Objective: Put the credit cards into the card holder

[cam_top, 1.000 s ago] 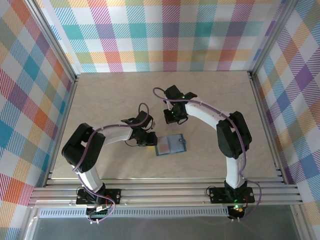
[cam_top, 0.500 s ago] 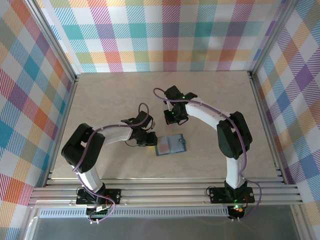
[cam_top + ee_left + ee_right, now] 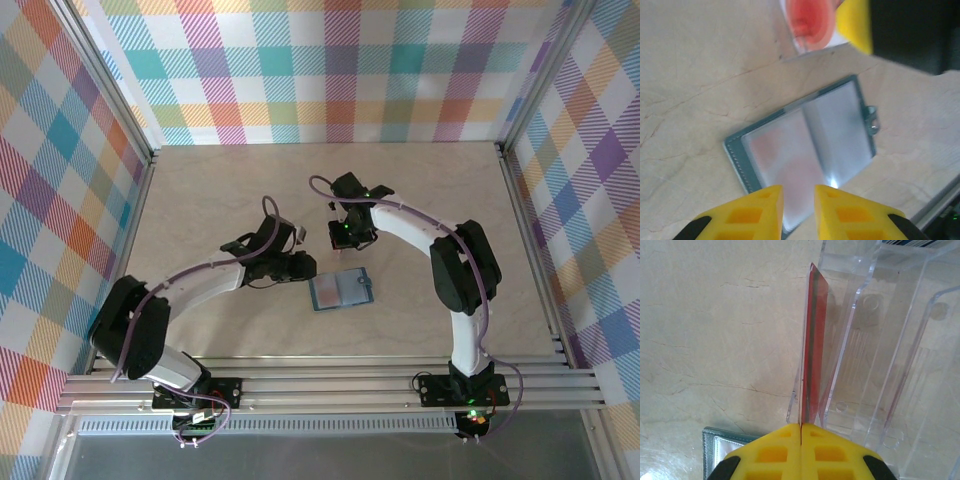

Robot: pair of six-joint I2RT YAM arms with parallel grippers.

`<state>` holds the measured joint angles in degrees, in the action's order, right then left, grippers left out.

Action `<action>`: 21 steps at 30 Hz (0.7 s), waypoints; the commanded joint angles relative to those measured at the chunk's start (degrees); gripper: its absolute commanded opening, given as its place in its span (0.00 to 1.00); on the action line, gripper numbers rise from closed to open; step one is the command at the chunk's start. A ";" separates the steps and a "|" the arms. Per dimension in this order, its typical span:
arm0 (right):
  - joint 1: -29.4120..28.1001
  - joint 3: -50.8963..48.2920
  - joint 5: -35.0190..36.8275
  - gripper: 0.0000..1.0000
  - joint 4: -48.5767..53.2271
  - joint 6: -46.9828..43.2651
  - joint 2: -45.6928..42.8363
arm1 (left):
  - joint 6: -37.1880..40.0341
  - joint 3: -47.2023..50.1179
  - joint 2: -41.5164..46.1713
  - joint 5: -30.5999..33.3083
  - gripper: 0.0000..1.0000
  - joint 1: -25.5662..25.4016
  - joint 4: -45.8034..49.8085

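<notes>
Plaid-walled room, from above: checked walls are enclosing a pale counter (image 3: 220,200); the card holder (image 3: 341,291) is lying open between the two arms, pockets facing up to take cards.
Left wrist view: the left gripper (image 3: 797,192) is rising away from the holder; its fingers are standing slightly apart and empty.
Right wrist view: the right gripper (image 3: 801,427) is clamping a red credit card (image 3: 812,340) edge-on at the edge of the clear case (image 3: 880,340); that thin-side grip is likely suiting a slide into a pocket.

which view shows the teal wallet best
Left wrist: the wallet lies open and flat, clear pockets and snap tab both visible. The top view shows it whole but small. The right wrist catches one corner.
</notes>
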<state>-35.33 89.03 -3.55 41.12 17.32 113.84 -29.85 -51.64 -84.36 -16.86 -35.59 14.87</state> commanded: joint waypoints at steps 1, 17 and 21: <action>0.44 -0.32 -2.68 0.00 0.23 0.74 1.12 | -4.03 -2.63 1.46 2.61 0.25 -0.10 0.55; 1.31 -1.41 -5.37 0.00 -0.47 0.63 -0.26 | -15.19 -15.08 -22.64 -10.69 0.03 7.25 -18.28; 1.47 -1.41 -5.06 0.00 -0.16 0.67 -0.29 | -15.84 -18.51 -26.55 -11.79 0.03 7.41 -18.75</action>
<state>-34.13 88.44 -7.20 40.12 17.56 113.86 -44.27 -67.13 -109.56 -25.74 -28.56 -0.54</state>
